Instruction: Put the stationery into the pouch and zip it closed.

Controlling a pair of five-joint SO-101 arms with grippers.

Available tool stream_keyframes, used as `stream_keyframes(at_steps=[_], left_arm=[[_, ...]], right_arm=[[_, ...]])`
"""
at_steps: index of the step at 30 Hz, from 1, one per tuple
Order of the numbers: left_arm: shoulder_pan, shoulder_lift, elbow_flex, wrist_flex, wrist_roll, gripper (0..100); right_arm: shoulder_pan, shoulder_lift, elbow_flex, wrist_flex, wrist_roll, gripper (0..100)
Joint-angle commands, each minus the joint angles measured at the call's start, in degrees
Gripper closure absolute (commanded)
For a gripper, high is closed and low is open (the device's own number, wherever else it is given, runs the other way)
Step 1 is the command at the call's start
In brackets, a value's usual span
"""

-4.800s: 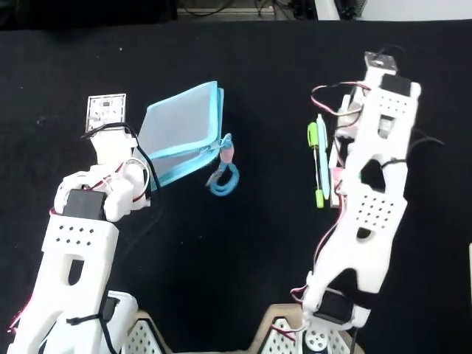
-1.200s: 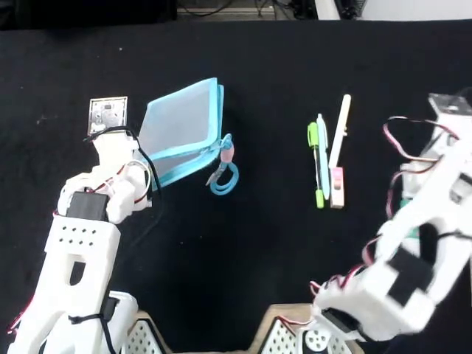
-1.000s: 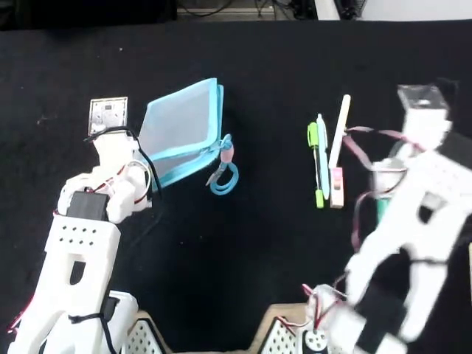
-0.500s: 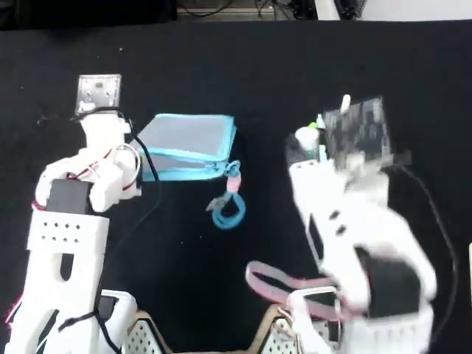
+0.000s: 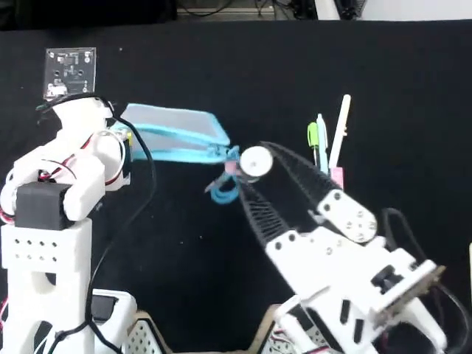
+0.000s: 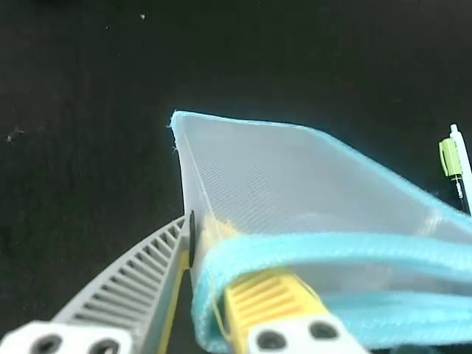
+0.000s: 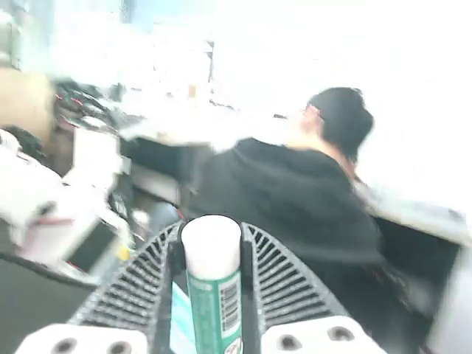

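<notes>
Left claw [image 6: 199,243] is clamped on one blue-trimmed edge of the mesh pouch [image 5: 173,133], yellow pad on one side and grey ribbed finger on the other. The pouch is held up off the black desk [image 5: 184,66], tilted. I cannot tell whether its zip is open: the trim bunches at the grip in the left wrist view. The zip pull's blue loop [image 5: 221,193] hangs below the pouch's corner, and the pink tab is partly covered by the right arm.

Right claw [image 7: 212,236] is raised toward the overhead camera and closed around a glue stick [image 5: 256,161], white cap up, just beside the pouch's zip corner. The stick's lower body is hidden between the ribbed fingers. The green label carries a barcode (the print under it is too small to read).

On the desk lie a green pen [image 5: 313,136], a light blue pen [image 5: 321,144] and a white stick-shaped item [image 5: 340,129] with a pink end, side by side, well apart from the pouch. Their lower ends are hidden behind the right arm. The green pen is cut off at the edge of the left wrist view.
</notes>
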Motion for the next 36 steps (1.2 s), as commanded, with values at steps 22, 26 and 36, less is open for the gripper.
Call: stream_keyframes(at_steps=[22, 26, 36], left_arm=[[-0.04, -0.09, 6.02, -0.18, -0.26, 97], [-0.04, -0.62, 6.02, -0.18, -0.26, 97], [2.59, -0.70, 6.11, 0.35, -0.26, 97]], right_arm=[[-11.78, -2.95, 29.85, -35.43, 0.00, 98.7], [-11.69, -2.95, 30.64, -35.52, 0.00, 98.7], [-5.36, 3.47, 38.29, -48.35, 4.04, 98.7]])
